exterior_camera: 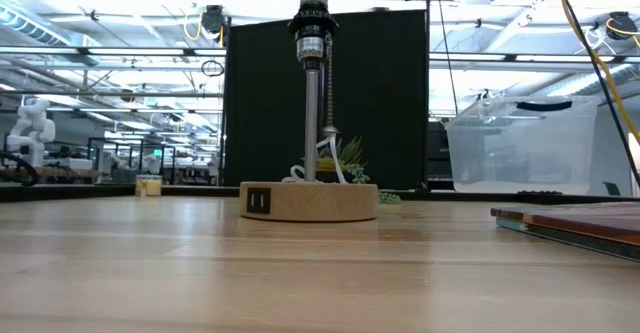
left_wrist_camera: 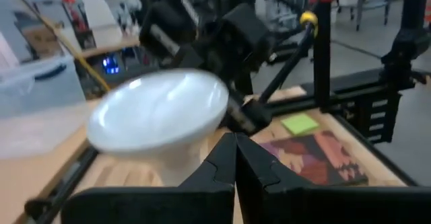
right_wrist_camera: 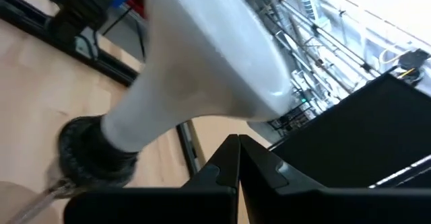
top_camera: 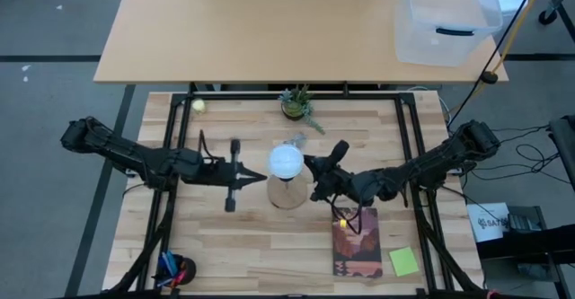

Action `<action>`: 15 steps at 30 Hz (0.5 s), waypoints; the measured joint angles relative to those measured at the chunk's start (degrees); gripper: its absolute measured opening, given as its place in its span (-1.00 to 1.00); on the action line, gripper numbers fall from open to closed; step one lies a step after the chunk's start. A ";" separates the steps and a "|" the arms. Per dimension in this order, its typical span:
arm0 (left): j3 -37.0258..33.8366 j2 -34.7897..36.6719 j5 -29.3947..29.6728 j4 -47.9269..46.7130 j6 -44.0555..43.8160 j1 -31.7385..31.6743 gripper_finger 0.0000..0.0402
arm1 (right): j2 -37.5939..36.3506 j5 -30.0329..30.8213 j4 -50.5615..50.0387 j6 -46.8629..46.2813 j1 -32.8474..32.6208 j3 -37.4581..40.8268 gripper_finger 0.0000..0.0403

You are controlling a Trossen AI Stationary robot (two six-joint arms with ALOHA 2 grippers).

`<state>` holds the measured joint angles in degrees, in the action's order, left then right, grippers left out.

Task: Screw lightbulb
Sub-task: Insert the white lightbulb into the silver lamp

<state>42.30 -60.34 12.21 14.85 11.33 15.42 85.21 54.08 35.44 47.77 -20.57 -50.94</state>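
Closed, empty, the left end effector (top_camera: 260, 180) points in from left of centre at the lightbulb (top_camera: 286, 161), which sits mid-frame in the socket above the wooden base (top_camera: 289, 194); right of it the right end effector (top_camera: 308, 162), also closed, nearly touches the globe. Likely light, smooth, fragile: grip the globe's widest part gently.

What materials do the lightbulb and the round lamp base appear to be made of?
The lightbulb: glossy white glass or plastic; reflections show on its globe. The lamp base: pale wood, seemingly unvarnished; matte, faint grain. The pictures cannot confirm either.
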 joint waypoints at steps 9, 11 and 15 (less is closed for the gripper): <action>0.00 0.00 0.31 2.14 -1.89 -3.91 -1.00 | 0.00 -0.07 4.18 6.20 0.69 0.00 -1.00; 0.00 0.00 0.21 1.94 -2.79 -4.79 -1.00 | 0.00 0.13 4.26 6.85 0.61 0.02 -1.00; 0.00 0.07 -0.12 1.34 -3.34 -5.78 -1.00 | 0.00 0.72 4.31 7.15 -0.19 0.09 -1.00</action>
<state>42.31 -60.27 12.08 16.19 7.99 9.64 85.21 54.80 39.75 54.92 -20.76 -50.85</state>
